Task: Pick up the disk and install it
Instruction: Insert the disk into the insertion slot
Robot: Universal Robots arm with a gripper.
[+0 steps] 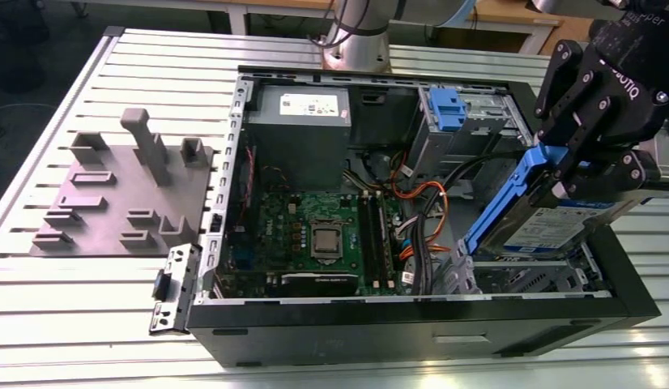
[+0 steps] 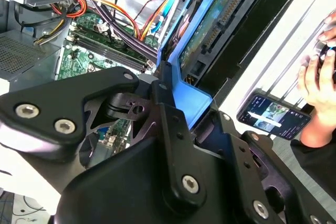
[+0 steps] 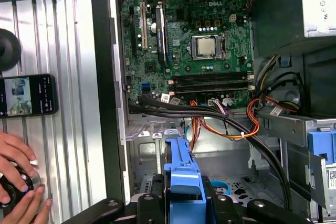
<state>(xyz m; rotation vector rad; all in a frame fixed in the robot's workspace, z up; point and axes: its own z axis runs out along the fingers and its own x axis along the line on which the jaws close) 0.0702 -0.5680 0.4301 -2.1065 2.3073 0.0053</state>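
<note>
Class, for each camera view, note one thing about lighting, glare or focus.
Exterior view: the slatted table gleams under even light, while the claw holding the disk is soft. Second wrist view: the claw's black links loom large and dim. First wrist view: the motherboard is evenly lit and crisp.

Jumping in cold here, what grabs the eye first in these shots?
The gripper is shut on the disk, holding it tilted over the open computer case at the exterior view's right. Below lies the green motherboard with orange cables. In the first wrist view a person's hand rests near a phone on the slatted table.
</note>
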